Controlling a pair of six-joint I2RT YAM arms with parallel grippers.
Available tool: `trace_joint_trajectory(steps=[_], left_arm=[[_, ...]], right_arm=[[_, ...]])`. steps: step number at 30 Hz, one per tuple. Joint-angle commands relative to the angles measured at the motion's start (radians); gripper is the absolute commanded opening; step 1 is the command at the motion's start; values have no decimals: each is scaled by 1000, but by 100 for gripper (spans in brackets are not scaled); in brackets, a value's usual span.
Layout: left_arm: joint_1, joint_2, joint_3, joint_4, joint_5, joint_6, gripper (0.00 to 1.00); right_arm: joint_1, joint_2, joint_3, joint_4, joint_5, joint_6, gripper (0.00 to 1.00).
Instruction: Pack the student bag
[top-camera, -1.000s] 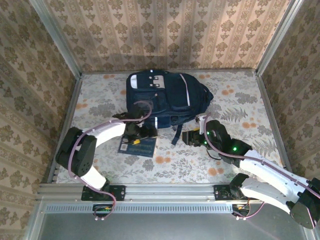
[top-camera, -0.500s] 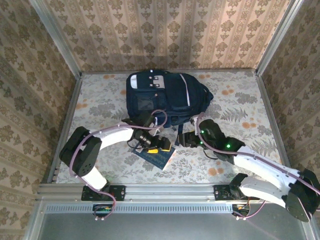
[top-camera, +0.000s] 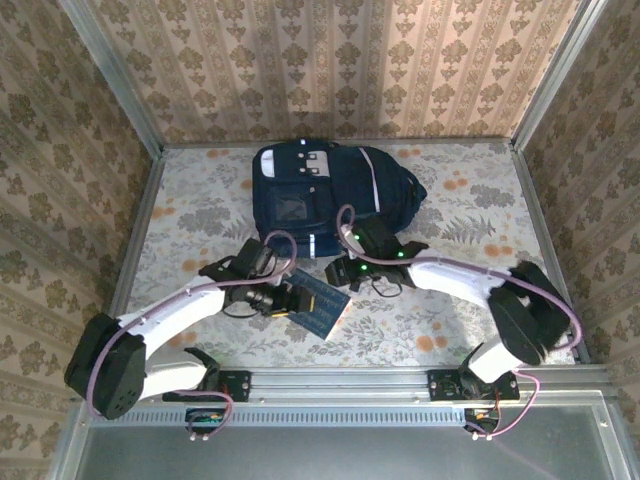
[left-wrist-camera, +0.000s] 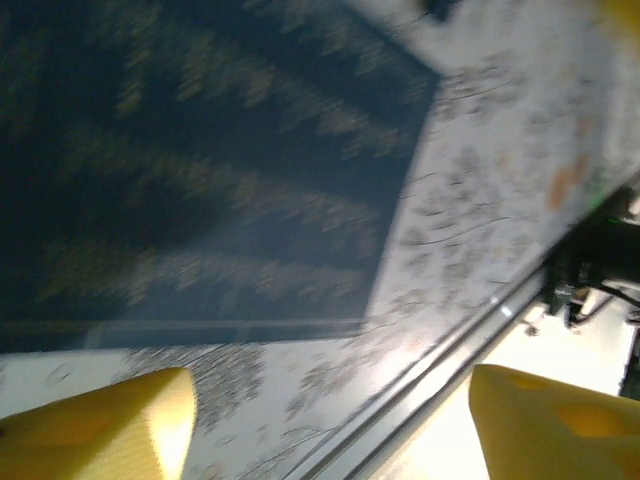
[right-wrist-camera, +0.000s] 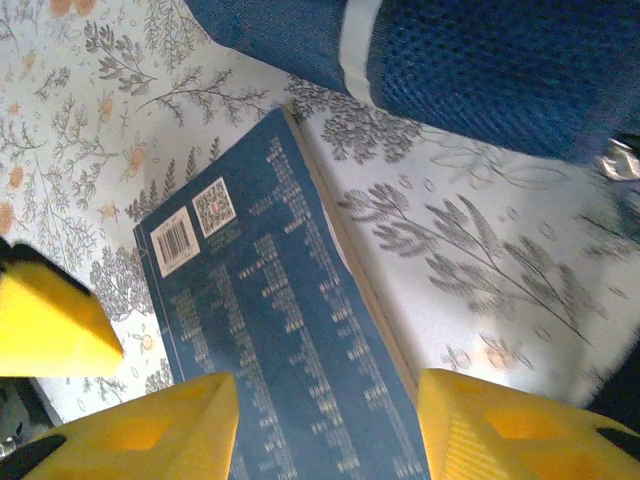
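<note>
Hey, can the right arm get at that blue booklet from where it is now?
Probably yes: the right gripper hangs open right over the booklet with nothing covering it, though the left gripper sits close beside it and may crowd it.

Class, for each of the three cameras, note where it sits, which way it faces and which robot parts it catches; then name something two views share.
Top external: above and behind the bases, looking down on the table, the student bag, left arm and right arm.
Left wrist: on the left arm, close over the blurred booklet; the left gripper frames the bottom.
Right wrist: on the right arm, facing down at the booklet and bag edge; the right gripper at the bottom.
Shared: the booklet, in both wrist views.
</note>
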Motion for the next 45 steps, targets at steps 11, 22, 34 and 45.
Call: trace_joint_trajectory(steps=[11, 22, 34, 45], left_arm=[[30, -11, -116, 53, -164, -68, 41], [35, 129, -122, 184, -165, -56, 39], [29, 146, -111, 190, -171, -42, 37], [29, 21, -89, 62, -232, -35, 46]], right_arm=[[0, 311, 209, -102, -151, -56, 46], [24, 355, 227, -131, -282, -67, 40], [25, 289, 206, -114, -444, 6, 39], [14, 231, 171, -112, -331, 33, 14]])
